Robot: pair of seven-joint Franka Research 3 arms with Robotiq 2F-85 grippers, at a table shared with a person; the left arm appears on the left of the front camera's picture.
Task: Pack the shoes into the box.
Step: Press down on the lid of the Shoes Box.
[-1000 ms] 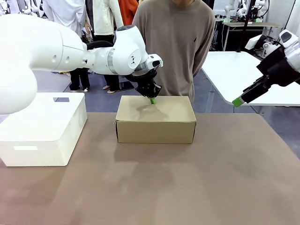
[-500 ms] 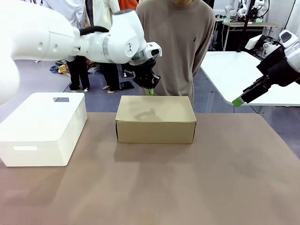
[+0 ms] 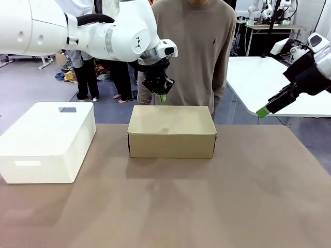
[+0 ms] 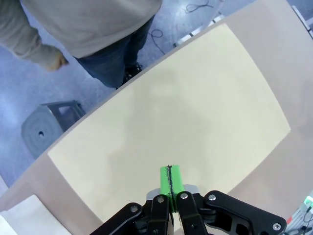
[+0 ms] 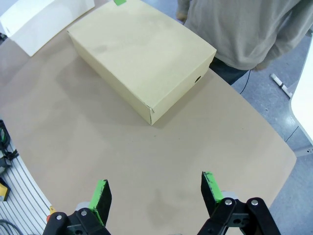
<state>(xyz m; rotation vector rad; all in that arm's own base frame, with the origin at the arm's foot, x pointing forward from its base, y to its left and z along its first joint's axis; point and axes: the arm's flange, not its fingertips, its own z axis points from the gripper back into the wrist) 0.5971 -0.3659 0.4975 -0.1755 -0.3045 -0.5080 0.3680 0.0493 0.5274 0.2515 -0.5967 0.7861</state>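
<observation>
Shoes are presumably lying inside already, though that is a judgement, since the brown box (image 3: 171,132) is sitting closed on the counter (image 3: 207,196) in the front view, its lid lying flat and nothing of the pair showing; little seems to be left beyond the arms clearing away. In that same view the left tool (image 3: 162,97) is hovering above the box's far edge, clenched and touching nothing, with a person (image 3: 195,46) standing behind it, while the right tool (image 3: 262,112) is hanging well off to the side over the counter's edge. From the left wrist, the left tool (image 4: 170,180) is showing its green pads pressed together over the plain lid of the box (image 4: 186,107), holding nothing. From the right wrist, the right tool (image 5: 155,193) is standing released, jaws wide and empty above bare counter (image 5: 161,161), with the closed box (image 5: 142,58) lying well apart beyond it.
</observation>
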